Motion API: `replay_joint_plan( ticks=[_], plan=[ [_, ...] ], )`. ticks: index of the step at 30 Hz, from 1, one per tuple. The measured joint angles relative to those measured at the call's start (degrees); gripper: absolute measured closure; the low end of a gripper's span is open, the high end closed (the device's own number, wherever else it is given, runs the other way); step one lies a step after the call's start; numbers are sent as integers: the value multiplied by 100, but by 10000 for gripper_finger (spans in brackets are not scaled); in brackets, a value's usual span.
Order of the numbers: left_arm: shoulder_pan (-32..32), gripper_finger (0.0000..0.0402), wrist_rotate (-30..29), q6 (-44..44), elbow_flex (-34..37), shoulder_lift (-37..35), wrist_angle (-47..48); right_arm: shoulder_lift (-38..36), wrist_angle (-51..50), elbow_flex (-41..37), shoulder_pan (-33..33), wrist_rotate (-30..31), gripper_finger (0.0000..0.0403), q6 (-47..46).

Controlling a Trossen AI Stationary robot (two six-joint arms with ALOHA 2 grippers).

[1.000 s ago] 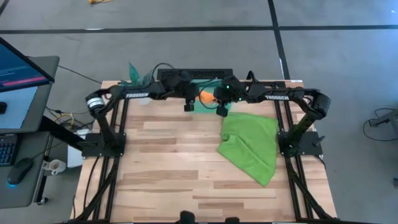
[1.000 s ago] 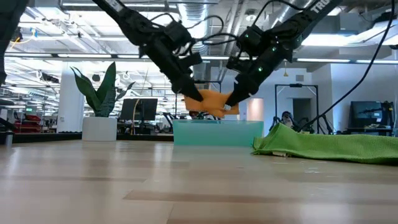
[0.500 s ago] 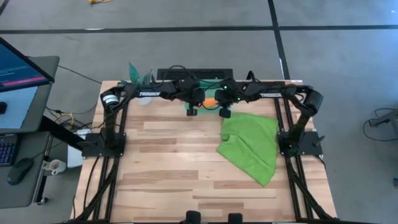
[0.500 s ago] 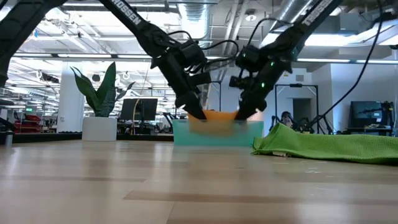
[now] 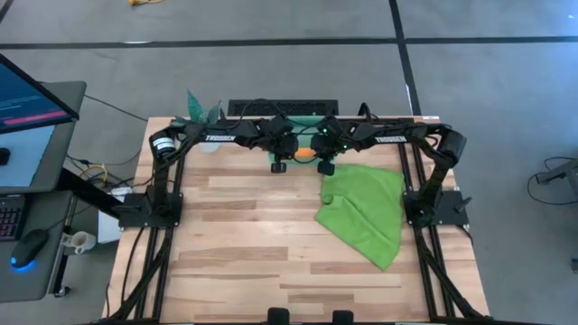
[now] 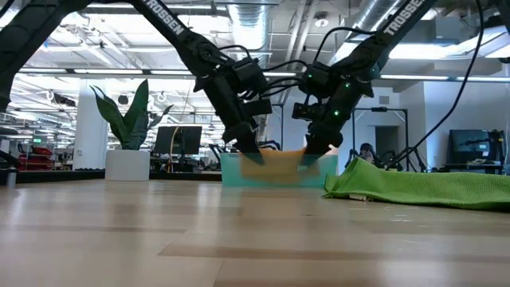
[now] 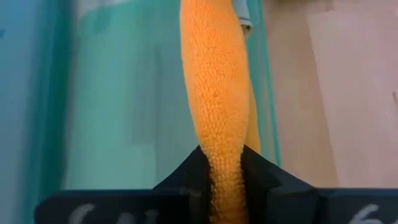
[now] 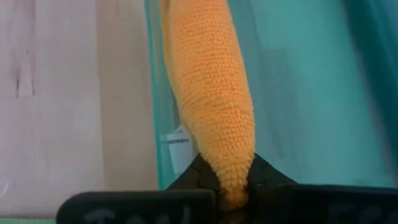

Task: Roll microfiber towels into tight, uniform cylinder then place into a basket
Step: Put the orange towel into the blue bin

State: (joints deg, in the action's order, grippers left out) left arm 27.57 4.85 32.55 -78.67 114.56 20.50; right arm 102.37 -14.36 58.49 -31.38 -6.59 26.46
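Observation:
The orange towel (image 5: 305, 153), rolled into a cylinder, sits low inside the translucent teal basket (image 6: 231, 172) at the table's far middle. It shows through the basket's front wall in the low view (image 6: 276, 163). My left gripper (image 6: 249, 151) is shut on the roll's left end. My right gripper (image 6: 312, 151) is shut on its right end. The green towel (image 5: 366, 212) lies spread and rumpled on the table's right half, touched by no gripper. My left gripper pinches the orange roll's left end (image 7: 224, 167) between its two fingers, reaching down into the basket on a slant from the left. The roll runs level toward the other gripper. My right gripper pinches the roll's right end (image 8: 231, 177) between its two fingers, slanting down from the right. The roll lies level inside the basket (image 8: 298, 93). I cannot tell whether it rests on the floor.
A plant in a white pot (image 6: 127, 163) stands at the far left corner. The green towel's far edge lies just right of the basket. Bare wood (image 5: 253, 244) fills the table's near and left parts.
Both grippers have gone down together with the orange roll. It has dropped from above the basket's rim to inside the basket, staying level. Both grippers have stayed shut on its ends.

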Motion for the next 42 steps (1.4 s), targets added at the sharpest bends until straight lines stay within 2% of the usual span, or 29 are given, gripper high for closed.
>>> replay_joint_plan(
  ticks=[4, 8, 13, 19, 27, 37, 42],
  plan=[
    [0, 344, -81, -51, 3, 4, -90, 2, -29, -1, -6, 43, 373, -13],
    [4, 305, -157, -70, 1, 4, -5, 7, -154, -21, -18, 122, 374, -11],
    [13, 263, -336, -242, -321, -1, 359, 15, -329, -30, -39, 180, 373, -10],
    [24, 252, -416, -283, -637, -233, 819, 15, -336, -30, -31, 121, 370, -9],
    [40, 262, -401, -405, -685, -906, 1047, 15, -388, -25, 48, 138, 307, 79],
    [57, 262, -382, -458, -693, -1488, 1339, -4, -487, 7, 179, 570, 186, 94],
    [55, 263, -380, -458, -693, -1661, 1319, 7, -919, 254, 173, 613, 164, 31]
  ],
)
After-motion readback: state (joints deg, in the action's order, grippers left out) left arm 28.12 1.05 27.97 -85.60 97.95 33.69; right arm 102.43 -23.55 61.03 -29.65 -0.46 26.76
